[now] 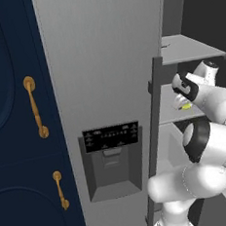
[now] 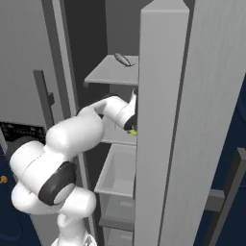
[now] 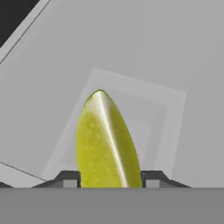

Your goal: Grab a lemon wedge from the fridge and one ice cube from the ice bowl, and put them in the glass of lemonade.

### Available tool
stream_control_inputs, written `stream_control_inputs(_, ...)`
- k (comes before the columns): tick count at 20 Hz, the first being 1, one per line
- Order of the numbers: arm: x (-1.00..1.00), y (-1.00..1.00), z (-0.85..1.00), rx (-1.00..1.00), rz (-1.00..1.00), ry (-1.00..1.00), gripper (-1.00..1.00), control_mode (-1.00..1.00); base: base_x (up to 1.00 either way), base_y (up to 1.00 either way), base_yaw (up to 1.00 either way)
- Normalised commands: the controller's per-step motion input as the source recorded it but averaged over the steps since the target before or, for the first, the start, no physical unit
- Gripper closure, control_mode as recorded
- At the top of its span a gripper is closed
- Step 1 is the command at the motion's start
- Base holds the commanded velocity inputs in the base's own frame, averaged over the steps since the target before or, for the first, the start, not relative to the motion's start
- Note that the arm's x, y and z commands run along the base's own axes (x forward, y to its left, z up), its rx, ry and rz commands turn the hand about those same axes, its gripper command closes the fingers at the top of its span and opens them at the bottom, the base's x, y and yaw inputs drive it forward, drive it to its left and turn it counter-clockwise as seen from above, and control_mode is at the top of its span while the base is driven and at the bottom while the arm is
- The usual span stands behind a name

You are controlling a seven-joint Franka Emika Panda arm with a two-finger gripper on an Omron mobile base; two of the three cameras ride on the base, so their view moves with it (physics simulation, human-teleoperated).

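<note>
Two dark fingertips [image 3: 70, 178] of the gripper [image 3: 109, 179] squeeze the yellow lemon wedge [image 3: 107, 142] from both sides, over a grey shelf [image 1: 176, 110] inside the open fridge [image 1: 100, 62]

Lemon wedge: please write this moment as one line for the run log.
phase: grasp in fridge | jaws: closed on lemon wedge, one fingertip each side | wedge: on shelf | bowl, glass: pending

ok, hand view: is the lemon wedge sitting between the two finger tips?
Yes, the lemon wedge stands between the gripper's two dark tips, one at each of its sides.
</note>
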Motion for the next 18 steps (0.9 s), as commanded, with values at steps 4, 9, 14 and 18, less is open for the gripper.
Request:
stream_control_inputs(4, -0.82, 0.42, 0.35, -0.01, 0.0, 0.01, 1.0, -1.0, 0.0, 0.0, 0.0)
stream_control_inputs(9, -0.99, 0.25, 0.27, 0.0, 0.0, 0.0, 1.0, -1.0, 0.0, 0.0, 0.0)
stream_control_inputs(14, -1.0, 0.2, 0.72, 0.0, -0.05, 0.0, 1.0, -1.0, 0.0, 0.0, 0.0)
stream_control_inputs(18, -1.0, 0.22, 0.98, -0.02, -0.06, 0.0, 1.0, -1.0, 0.0, 0.0, 0.0)
